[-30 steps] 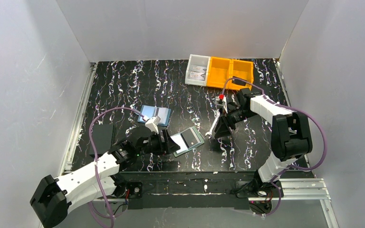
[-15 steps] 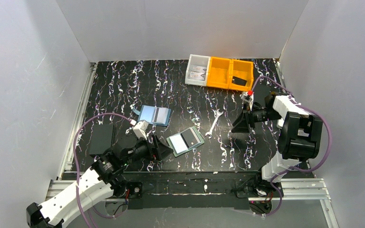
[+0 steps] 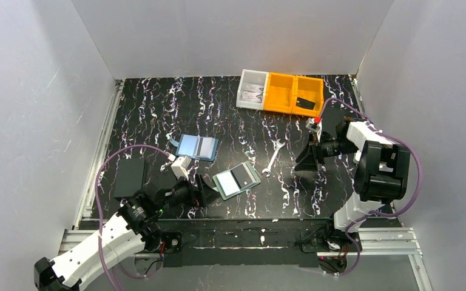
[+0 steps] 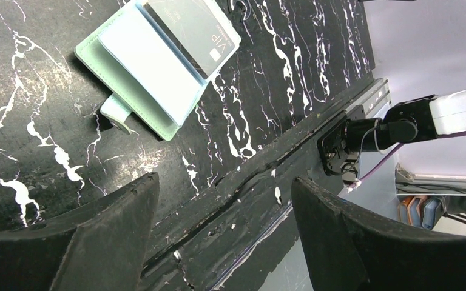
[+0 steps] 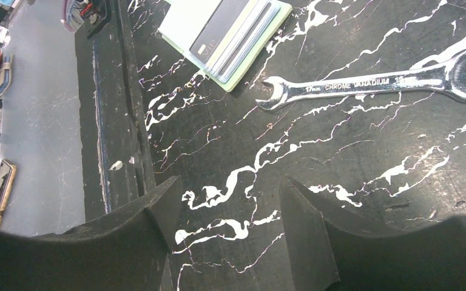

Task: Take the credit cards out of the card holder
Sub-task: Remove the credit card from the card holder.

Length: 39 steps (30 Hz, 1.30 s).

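The sage-green card holder (image 3: 236,180) lies open and flat near the table's front middle. A dark credit card (image 4: 191,30) marked VIP lies on one panel, and the edges of other credit cards (image 5: 250,35) show in that panel's slots. The holder's snap tab (image 4: 116,115) sticks out sideways. My left gripper (image 3: 204,190) is open and empty, just left of the holder and apart from it; its fingertips (image 4: 148,182) frame the table's front edge. Well right of the holder, my right gripper (image 3: 306,162) hovers open and empty over bare table. The holder (image 5: 227,27) lies beyond it.
A steel wrench (image 3: 272,159) lies between the holder and my right gripper. Behind the holder is a light-blue flat rectangle (image 3: 197,146) with a dark stripe. At the back stand a white bin (image 3: 252,90) and an orange bin (image 3: 291,94) holding a black card (image 3: 306,103). A black box (image 3: 128,177) sits left.
My left gripper has pulled back leftward off the holder's edge and opened wider. My right arm has swung right, away from the wrench. The holder has stayed put.
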Each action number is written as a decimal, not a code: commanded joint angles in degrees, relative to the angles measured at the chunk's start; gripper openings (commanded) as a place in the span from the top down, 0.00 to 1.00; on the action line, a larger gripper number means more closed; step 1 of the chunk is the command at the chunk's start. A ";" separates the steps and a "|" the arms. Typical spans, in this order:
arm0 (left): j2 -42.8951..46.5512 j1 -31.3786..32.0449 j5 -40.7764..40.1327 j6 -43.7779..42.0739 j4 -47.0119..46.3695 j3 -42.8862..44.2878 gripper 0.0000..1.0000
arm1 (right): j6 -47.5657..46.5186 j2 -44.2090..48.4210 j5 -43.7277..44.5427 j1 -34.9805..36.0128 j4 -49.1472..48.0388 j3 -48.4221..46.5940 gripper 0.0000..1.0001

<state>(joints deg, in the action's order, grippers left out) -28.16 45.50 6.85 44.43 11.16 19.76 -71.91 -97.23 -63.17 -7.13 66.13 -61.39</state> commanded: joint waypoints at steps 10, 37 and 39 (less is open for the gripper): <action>0.65 -0.27 0.49 -2.42 3.38 4.19 0.22 | -3.81 1.38 -2.52 -1.30 4.70 -1.34 0.30; 2.40 -0.28 0.61 1.96 1.17 2.47 0.22 | 18.65 5.26 6.10 13.29 -13.70 1.55 0.26; -1.00 -0.27 0.76 2.29 -4.07 2.48 0.23 | 28.57 7.61 12.84 20.50 -23.43 2.39 0.26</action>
<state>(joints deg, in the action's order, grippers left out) -23.79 45.50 6.94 45.94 15.86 22.24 -62.09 -95.73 -60.81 0.20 59.96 -60.88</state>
